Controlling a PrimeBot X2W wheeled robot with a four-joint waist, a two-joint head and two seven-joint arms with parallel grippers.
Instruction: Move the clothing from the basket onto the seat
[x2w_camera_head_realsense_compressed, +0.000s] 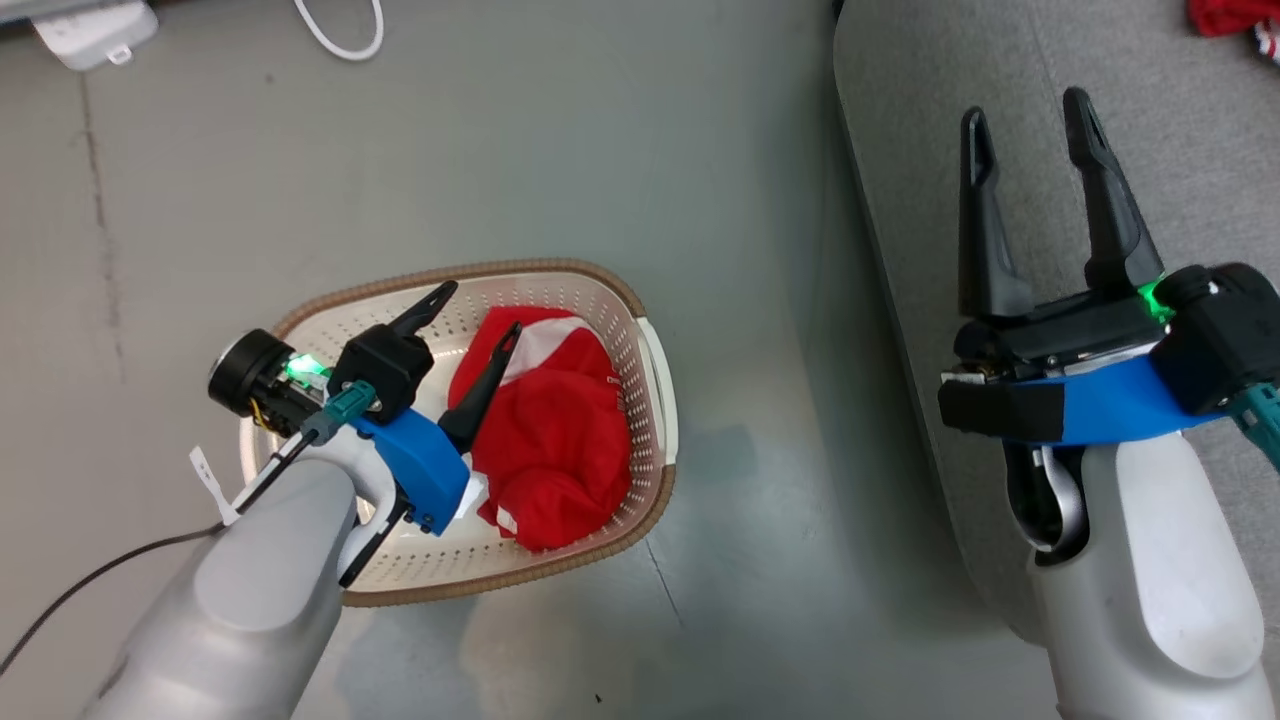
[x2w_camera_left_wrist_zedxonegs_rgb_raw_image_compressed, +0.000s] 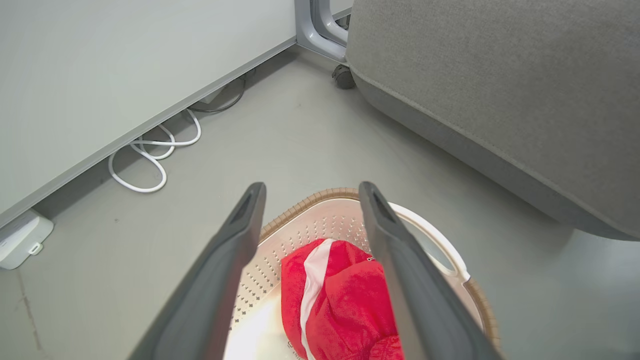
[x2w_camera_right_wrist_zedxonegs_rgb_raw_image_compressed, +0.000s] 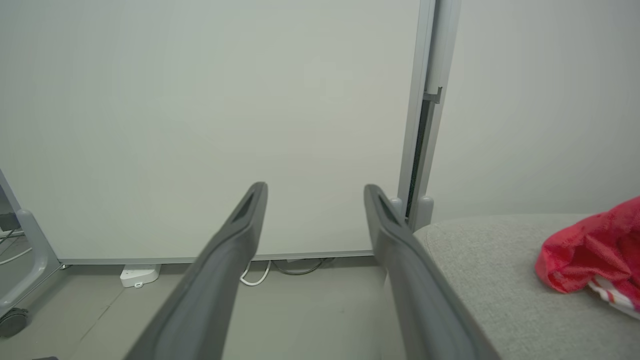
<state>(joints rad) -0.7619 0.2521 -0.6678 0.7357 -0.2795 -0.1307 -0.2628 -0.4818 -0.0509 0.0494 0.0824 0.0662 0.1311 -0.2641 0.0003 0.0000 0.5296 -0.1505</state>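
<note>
A red garment with a white stripe (x2w_camera_head_realsense_compressed: 555, 430) lies bunched in the cream perforated basket (x2w_camera_head_realsense_compressed: 655, 400) on the floor; the left wrist view shows that clothing (x2w_camera_left_wrist_zedxonegs_rgb_raw_image_compressed: 340, 300) low between my fingers. My left gripper (x2w_camera_head_realsense_compressed: 478, 318) hangs open over the basket, one finger lying across the fabric; whether it touches is unclear. A second red garment (x2w_camera_head_realsense_compressed: 1228, 15) lies on the grey seat (x2w_camera_head_realsense_compressed: 1180, 180) at the far right, also seen as clothing (x2w_camera_right_wrist_zedxonegs_rgb_raw_image_compressed: 595, 252) on the seat cushion (x2w_camera_right_wrist_zedxonegs_rgb_raw_image_compressed: 500, 280). My right gripper (x2w_camera_head_realsense_compressed: 1030, 120) stands open and empty above the seat's near edge.
A white power strip (x2w_camera_head_realsense_compressed: 95, 32) and a looped white cable (x2w_camera_head_realsense_compressed: 345, 35) lie on the grey floor by a pale partition wall (x2w_camera_left_wrist_zedxonegs_rgb_raw_image_compressed: 125, 65). A caster foot (x2w_camera_left_wrist_zedxonegs_rgb_raw_image_compressed: 344, 77) of the partition stands by the seat's corner. Bare floor separates basket and seat.
</note>
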